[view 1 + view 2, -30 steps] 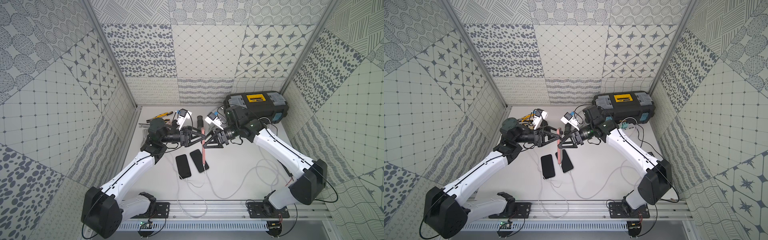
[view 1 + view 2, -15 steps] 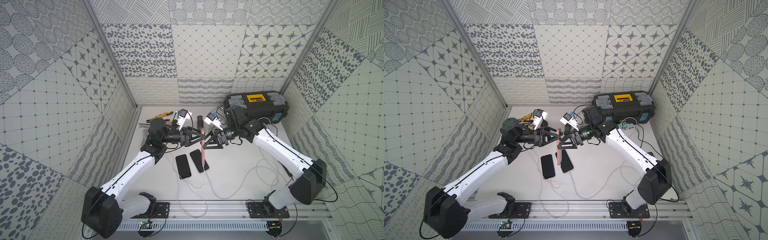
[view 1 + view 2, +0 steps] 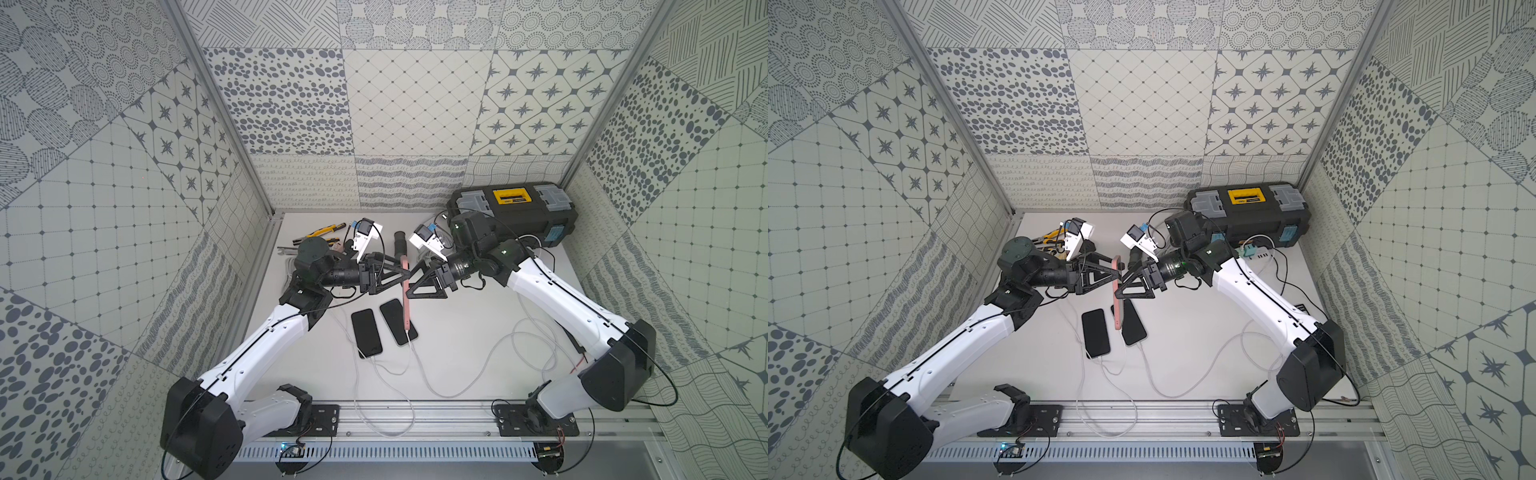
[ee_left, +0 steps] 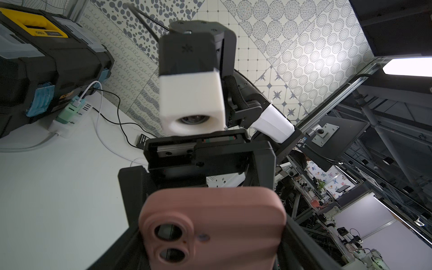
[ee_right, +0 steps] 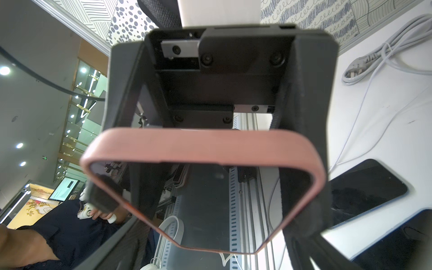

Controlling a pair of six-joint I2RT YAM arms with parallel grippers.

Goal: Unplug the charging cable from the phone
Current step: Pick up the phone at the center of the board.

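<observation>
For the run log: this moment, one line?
pink phone: upright between tools | left tool: shut on it | right tool: grip unclear | unplugged: cannot tell

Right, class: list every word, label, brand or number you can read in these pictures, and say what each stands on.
Nothing here is legible.
Dark print on the yellow handle plate of the black plastic toolbox: blurred.
Yellowish sticker low on the toolbox's front: too small.
White print on the small flat black tag on the white table: too small.

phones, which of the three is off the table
The pink-cased phone, upright in the air between the left claw and right claw; the black phones lie flat on the table.
</observation>
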